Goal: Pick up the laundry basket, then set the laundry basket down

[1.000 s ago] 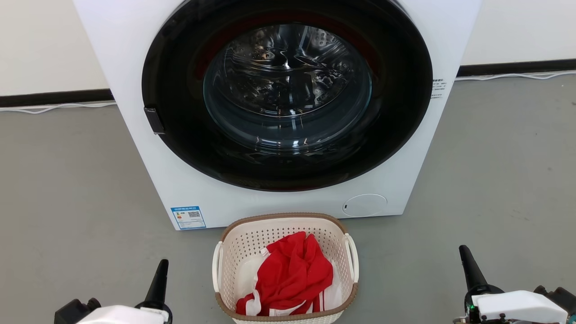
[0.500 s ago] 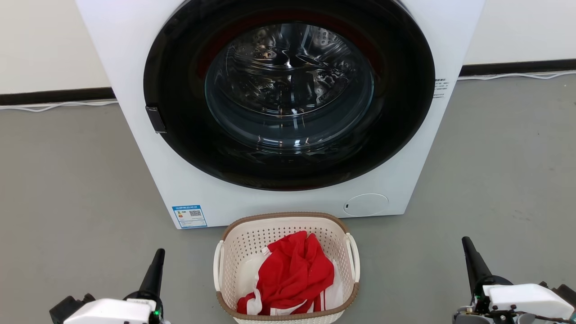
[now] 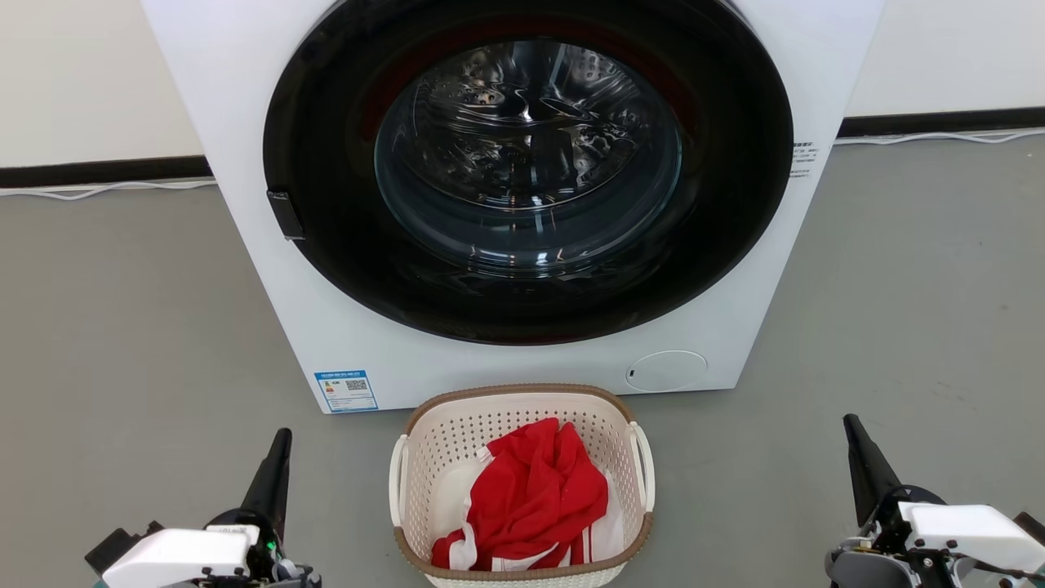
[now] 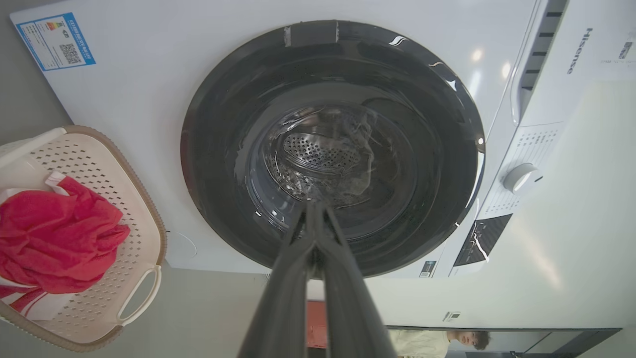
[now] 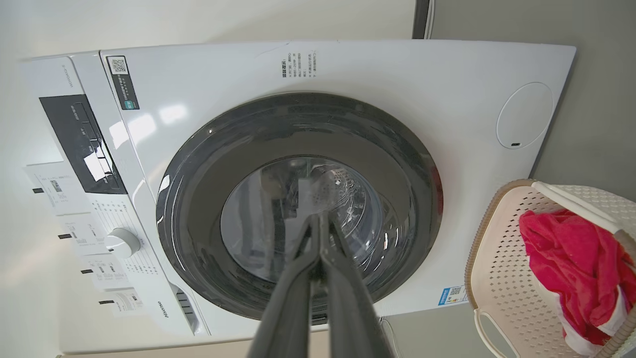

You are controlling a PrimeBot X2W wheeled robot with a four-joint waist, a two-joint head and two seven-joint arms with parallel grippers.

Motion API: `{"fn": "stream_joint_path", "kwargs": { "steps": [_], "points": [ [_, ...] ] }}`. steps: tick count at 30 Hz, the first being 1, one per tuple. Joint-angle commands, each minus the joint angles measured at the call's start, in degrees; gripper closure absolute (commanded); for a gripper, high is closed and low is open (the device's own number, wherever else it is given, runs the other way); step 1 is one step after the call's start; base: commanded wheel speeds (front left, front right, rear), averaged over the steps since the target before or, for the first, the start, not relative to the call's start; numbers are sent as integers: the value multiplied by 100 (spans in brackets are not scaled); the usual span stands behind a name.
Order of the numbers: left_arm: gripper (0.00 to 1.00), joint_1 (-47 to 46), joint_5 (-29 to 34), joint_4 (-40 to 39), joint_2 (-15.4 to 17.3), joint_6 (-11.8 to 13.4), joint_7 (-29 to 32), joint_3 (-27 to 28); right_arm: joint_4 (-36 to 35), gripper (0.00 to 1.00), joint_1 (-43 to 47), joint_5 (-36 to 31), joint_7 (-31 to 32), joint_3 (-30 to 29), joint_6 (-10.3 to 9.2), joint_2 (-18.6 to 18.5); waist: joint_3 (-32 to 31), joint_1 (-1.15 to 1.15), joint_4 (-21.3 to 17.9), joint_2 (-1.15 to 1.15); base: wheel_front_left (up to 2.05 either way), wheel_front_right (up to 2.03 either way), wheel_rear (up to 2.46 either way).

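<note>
Cut off at the head view's bottom edge: near wall of basket (image 3: pixel 457 433). Set on floor (image 3: pixel 122 327) just before washer (image 3: pixel 245 122), holding a crumpled red-and-white cloth (image 3: pixel 531 498). Flanked well apart by left gripper (image 3: pixel 279 445) and right gripper (image 3: pixel 856 437), fingers pressed together, empty.

LEFT: left gripper (image 3: pixel 280 441) low on the left side, dark fingers pinched tip to tip, holding nothing; RIGHT: right gripper (image 3: pixel 854 429) low on the right side, fingers likewise pressed together, empty; BOTH: well apart, pointing forward
</note>
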Motion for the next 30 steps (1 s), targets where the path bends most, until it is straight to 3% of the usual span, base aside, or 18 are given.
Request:
{"fn": "stream_joint_path", "kwargs": {
  "steps": [1, 30],
  "points": [
    [100, -399, -218, -116, 45, -81, 58, 205, -177, 100, -317, 197, 107, 72, 42, -68, 2, 0, 3, 0, 0, 0, 0],
    [100, -409, -204, -112, 10, -86, 104, 258, -176, 100, -324, 184, 149, 25, 42, -37, 2, 0, 4, 0, 0, 0, 0]
  ]
}}
